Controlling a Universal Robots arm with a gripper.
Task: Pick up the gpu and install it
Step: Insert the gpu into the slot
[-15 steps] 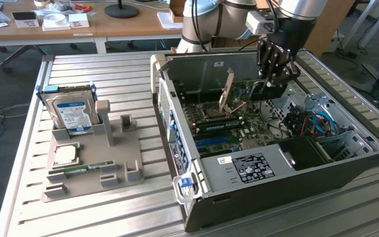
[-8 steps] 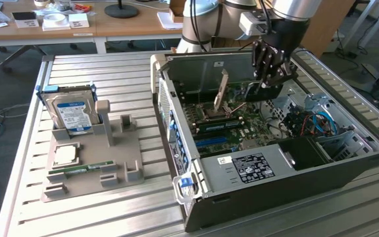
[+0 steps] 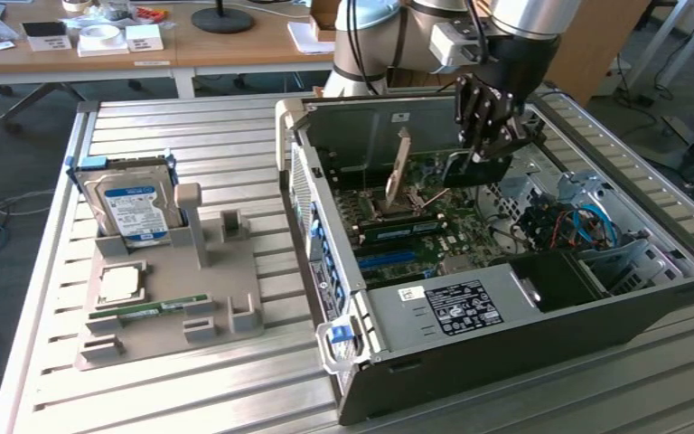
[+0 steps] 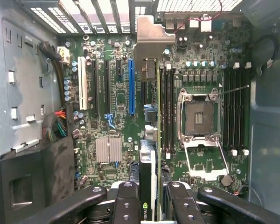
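My pincer point(image 4: 151, 189) is partly closed, clamped on the gpu point(image 4: 148, 158), which I hold edge-on. The worktop point(image 3: 178, 136) carries the open computer case point(image 3: 480, 353). Inside it, the card hangs over the motherboard point(image 4: 119, 100), beside the blue slot point(image 4: 131, 86). I cannot tell whether it is seated.

Desk point(image 3: 202, 127): case point(image 3: 492, 344) at 3 o'clock, hard drive point(image 3: 130, 203) at 9 o'clock (exterior view) | In case: gpu point(image 4: 148, 172) in claw point(image 4: 151, 205), over motherboard point(image 4: 116, 93)

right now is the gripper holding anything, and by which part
Yes. The gripper holds the gpu edge-on, its fingers pinching the card's two flat faces toward the end away from the metal bracket.
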